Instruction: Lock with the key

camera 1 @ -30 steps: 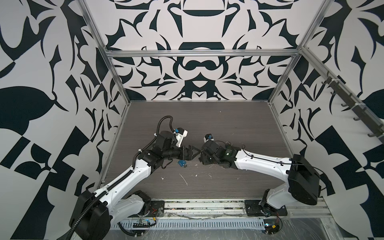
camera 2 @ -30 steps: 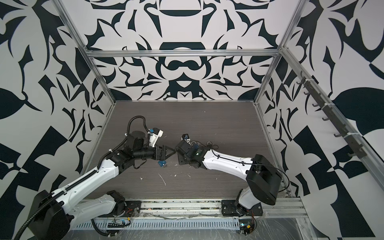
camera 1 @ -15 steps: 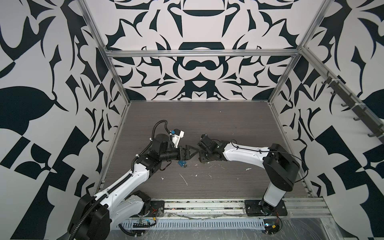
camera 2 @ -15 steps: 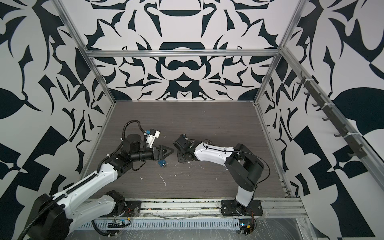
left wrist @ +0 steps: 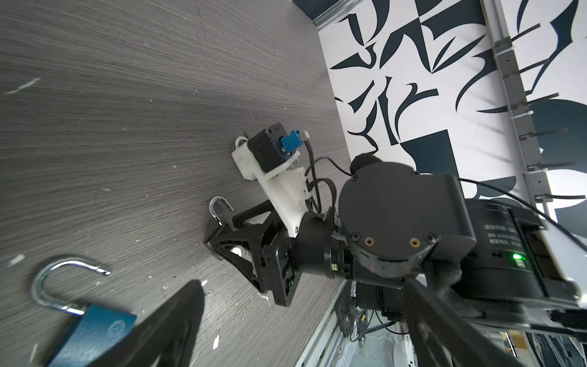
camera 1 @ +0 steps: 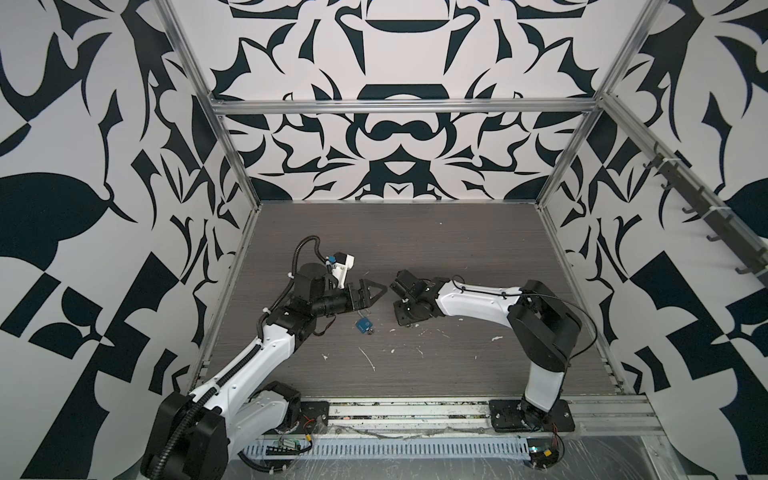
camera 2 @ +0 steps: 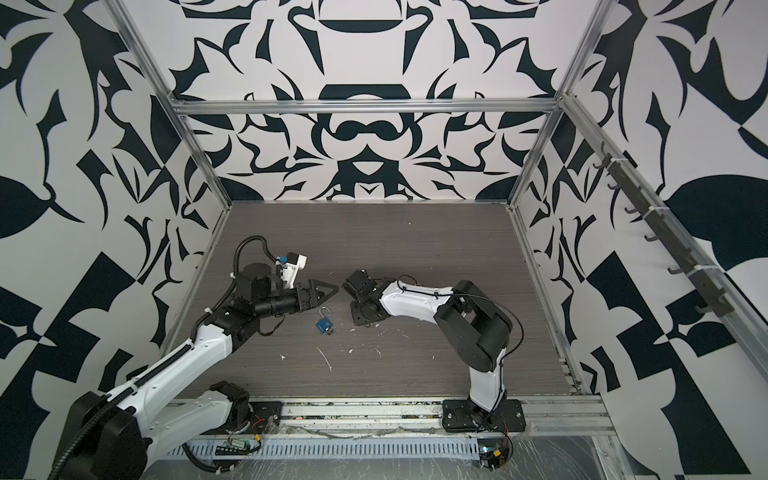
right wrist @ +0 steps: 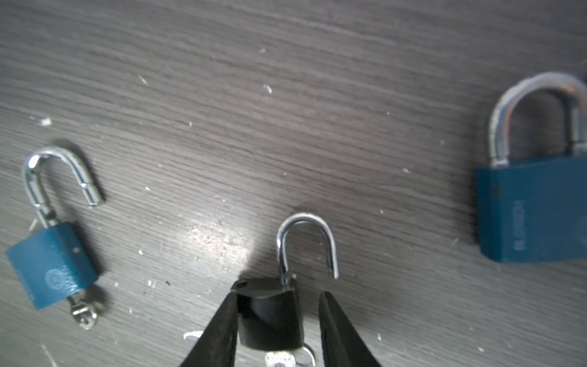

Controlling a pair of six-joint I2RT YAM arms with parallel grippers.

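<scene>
Hovering over the counter (camera 1: 436,249) left of its middle, the left pincer (camera 1: 376,291) is spread wide and holds nothing. Near it, toward the front edge, a small blue padlock (camera 1: 363,325) lies flat with its shackle swung open and a key (right wrist: 83,313) in its bottom. Further right, the right pincer (right wrist: 279,294) points down at a black padlock (right wrist: 270,317), which also has an open shackle and a second key (right wrist: 286,357). This pincer is spread around the body, with one finger (right wrist: 219,327) touching its side and the other apart. A bigger blue padlock (right wrist: 533,209), its shackle shut, shows clearly only in the right wrist view.
</scene>
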